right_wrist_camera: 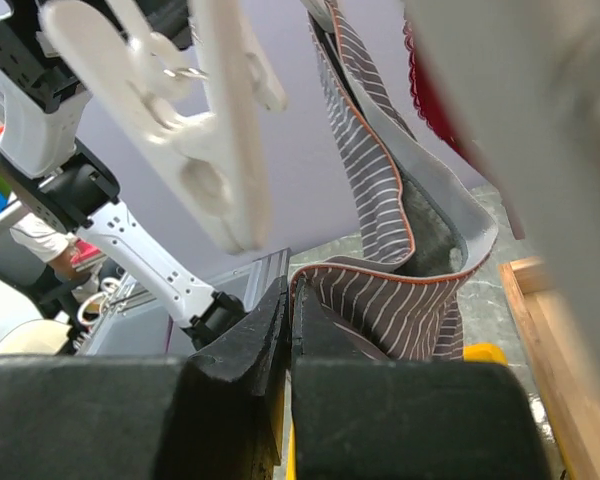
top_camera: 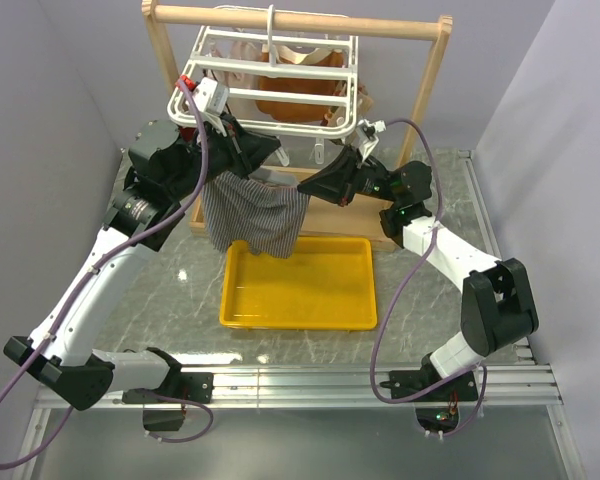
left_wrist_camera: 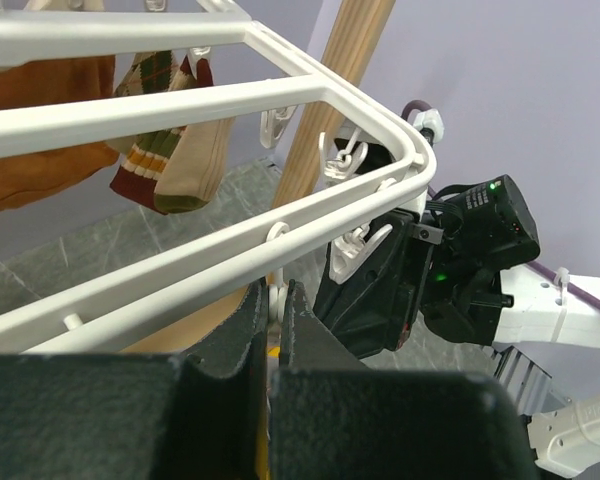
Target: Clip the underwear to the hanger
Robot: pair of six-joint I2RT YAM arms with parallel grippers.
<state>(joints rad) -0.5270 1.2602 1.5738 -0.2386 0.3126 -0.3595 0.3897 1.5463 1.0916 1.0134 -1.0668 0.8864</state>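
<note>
Left gripper (left_wrist_camera: 274, 290): closed, white clip (left_wrist_camera: 276, 306) of hanger (top_camera: 195, 72) pinched between the fingers.
Underwear (top_camera: 255, 215): suspended below the hanger rim, at 12 o'clock of yellow tray (top_camera: 300, 320).
Right gripper (right_wrist_camera: 290, 295): closed, underwear waistband gripped at its 3 o'clock end.

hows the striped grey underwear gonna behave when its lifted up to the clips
Likely floppy: the underwear sags in loose folds from the right gripper. Probably light too, since it hangs from just a pinched edge.
</note>
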